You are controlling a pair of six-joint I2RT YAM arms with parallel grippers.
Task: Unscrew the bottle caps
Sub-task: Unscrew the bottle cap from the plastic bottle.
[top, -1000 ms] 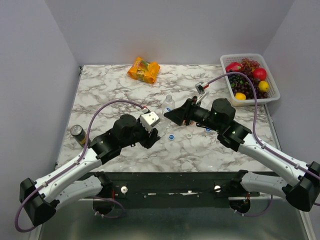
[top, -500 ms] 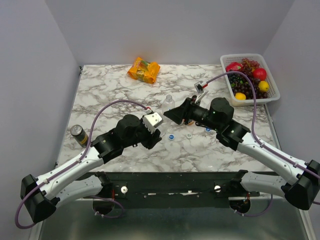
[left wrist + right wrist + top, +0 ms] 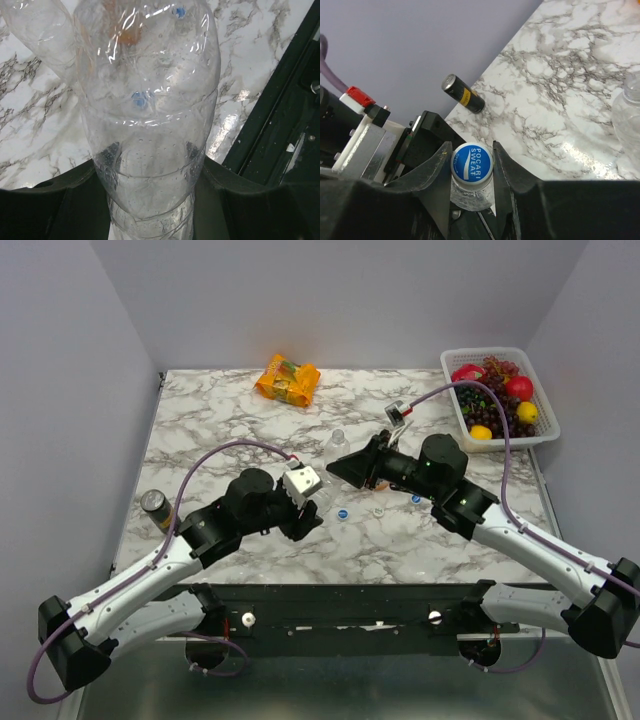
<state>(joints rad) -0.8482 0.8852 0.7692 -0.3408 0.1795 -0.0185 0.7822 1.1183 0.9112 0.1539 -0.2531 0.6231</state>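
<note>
Basket point(image 3: 512, 442), snack packet point(image 3: 288, 379) and can point(image 3: 155, 508) lie apart from gripped bottle point(image 3: 150, 125).

The counter point(image 3: 230, 410) is white marble with grey veins. A blue cap point(image 3: 472, 161) carries white lettering, and the clear bottle point(image 3: 150, 125) is colourless. An orange packet point(image 3: 288, 379) lies near the far edge. The white basket point(image 3: 520, 441) in the far right corner holds red, yellow and dark purple fruit point(image 3: 495, 410). By the left edge, a black can point(image 3: 155, 508) has a yellow band.

Marble-patterned table point(image 3: 200, 410); plain grey-lilac walls point(image 3: 350, 300) on three sides.
</note>
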